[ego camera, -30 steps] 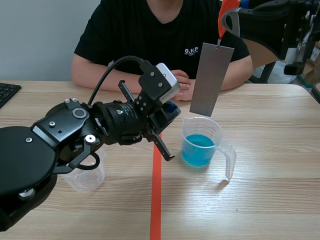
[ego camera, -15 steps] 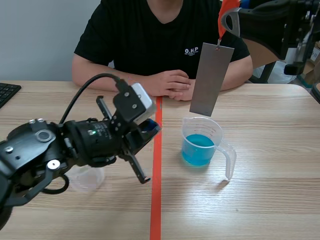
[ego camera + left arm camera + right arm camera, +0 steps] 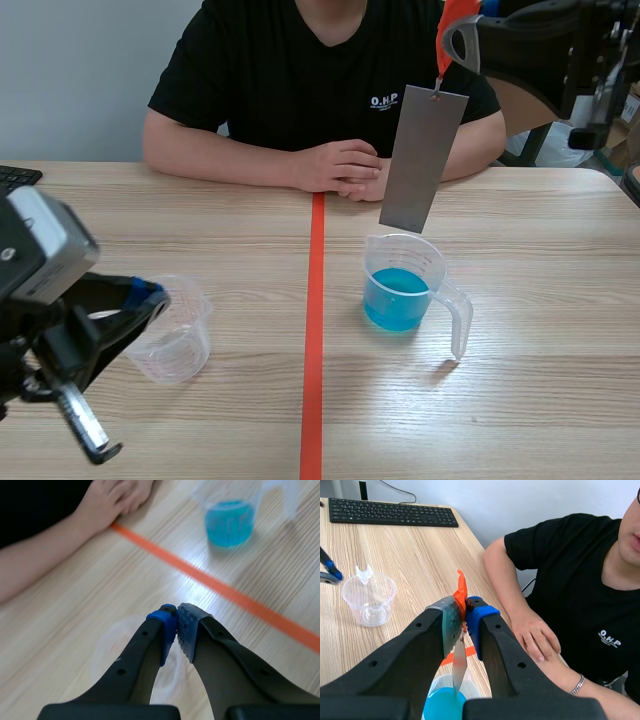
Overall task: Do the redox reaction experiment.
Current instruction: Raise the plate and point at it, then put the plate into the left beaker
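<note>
Right gripper (image 3: 462, 615): raised, pinching orange tab (image 3: 461, 592) of your metal plate (image 3: 424, 160) above beaker (image 3: 402, 298).
Left gripper (image 3: 177, 620): low, pressed together.

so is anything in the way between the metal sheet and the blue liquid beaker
Nothing visible. The metal sheet hangs by its orange tag from the right tool above the beaker of blue liquid, only open air between its lower edge and the rim. The empty cup and left tool are across the tape line.
</note>
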### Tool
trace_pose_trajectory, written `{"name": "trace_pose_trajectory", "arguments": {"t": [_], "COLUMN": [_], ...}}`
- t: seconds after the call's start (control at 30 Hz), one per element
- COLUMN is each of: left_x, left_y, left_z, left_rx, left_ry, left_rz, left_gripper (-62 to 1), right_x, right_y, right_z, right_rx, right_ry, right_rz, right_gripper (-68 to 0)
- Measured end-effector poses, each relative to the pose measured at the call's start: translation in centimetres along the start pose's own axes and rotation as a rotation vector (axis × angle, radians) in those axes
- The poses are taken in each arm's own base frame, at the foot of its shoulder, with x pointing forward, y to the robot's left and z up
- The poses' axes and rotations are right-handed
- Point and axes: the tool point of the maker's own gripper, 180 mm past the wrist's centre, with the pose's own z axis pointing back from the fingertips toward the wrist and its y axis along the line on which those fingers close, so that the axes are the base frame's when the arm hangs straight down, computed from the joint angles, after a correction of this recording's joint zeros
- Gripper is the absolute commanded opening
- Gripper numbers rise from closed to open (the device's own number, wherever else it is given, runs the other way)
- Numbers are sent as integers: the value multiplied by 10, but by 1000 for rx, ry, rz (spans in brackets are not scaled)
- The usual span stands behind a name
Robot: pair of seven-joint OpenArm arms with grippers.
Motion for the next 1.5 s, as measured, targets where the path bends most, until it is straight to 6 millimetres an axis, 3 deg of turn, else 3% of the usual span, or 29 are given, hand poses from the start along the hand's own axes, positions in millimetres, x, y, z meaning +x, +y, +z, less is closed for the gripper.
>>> {"name": "trace_pose_trajectory", "arguments": {"t": [0.37, 0.73, 1.13, 1.5], "left_x": [-67, -109, -125, -125], "left_y": [0, -33, -53, -58], "left_z": [72, 114, 124, 125], "left_rx": [175, 298, 361, 403], "left_ry": [192, 381, 476, 474], "left_rz": [197, 393, 520, 574], "left_gripper": [-563, -563, -563, -563], "right_x": [0, 0, 21, 36], "right_y": [0, 0, -9, 13], "right_z": [0, 0, -8, -42], "right_rx": [0, 0, -9, 69], "right_ry": [0, -2, -59, -125], "right_rz": [0, 1, 45, 28], "right_gripper": [-658, -658, -658, -658]}}
